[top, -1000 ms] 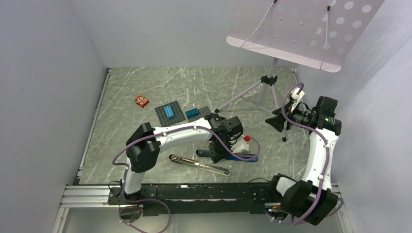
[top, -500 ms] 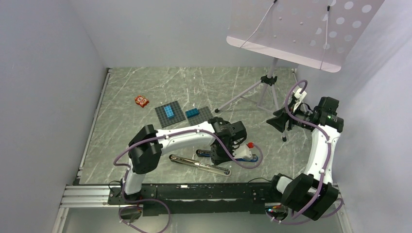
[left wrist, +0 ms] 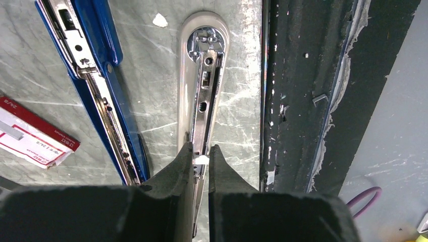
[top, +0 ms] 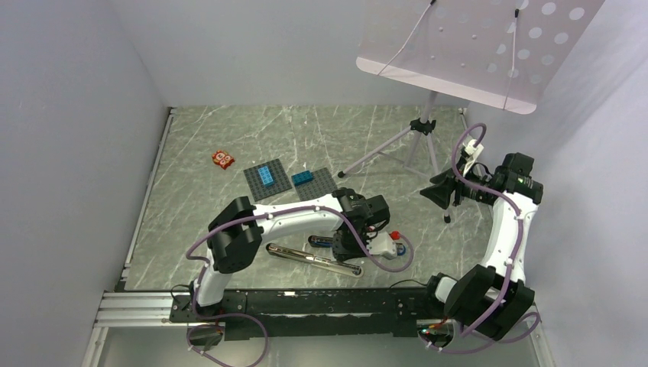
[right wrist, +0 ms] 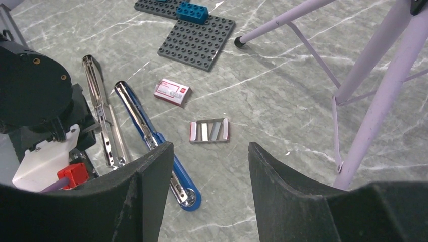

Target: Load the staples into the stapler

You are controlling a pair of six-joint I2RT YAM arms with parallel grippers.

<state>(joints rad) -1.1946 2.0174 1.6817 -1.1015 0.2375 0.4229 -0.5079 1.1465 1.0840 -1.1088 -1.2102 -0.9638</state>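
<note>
Two arms, top view: left gripper low over the silver stapler toward 6 o'clock of the table; right gripper raised at 3 o'clock, well apart.
Left wrist view: left gripper nearly closed, holding a small staple strip above the silver stapler; blue stapler beside it at 10 o'clock; staples box flat on the table at 9 o'clock.
Right wrist view: right gripper part open, holding nothing; staples tray on the table beneath; staples box at 11 o'clock of the tray, both apart from the staplers.
Progress: judged early. Both staplers spread open, no strip seen in either channel. Left to do: seating the strip, closing.
Change over one second: slight shift of the left gripper toward 5 o'clock; barely any at the right gripper.
</note>
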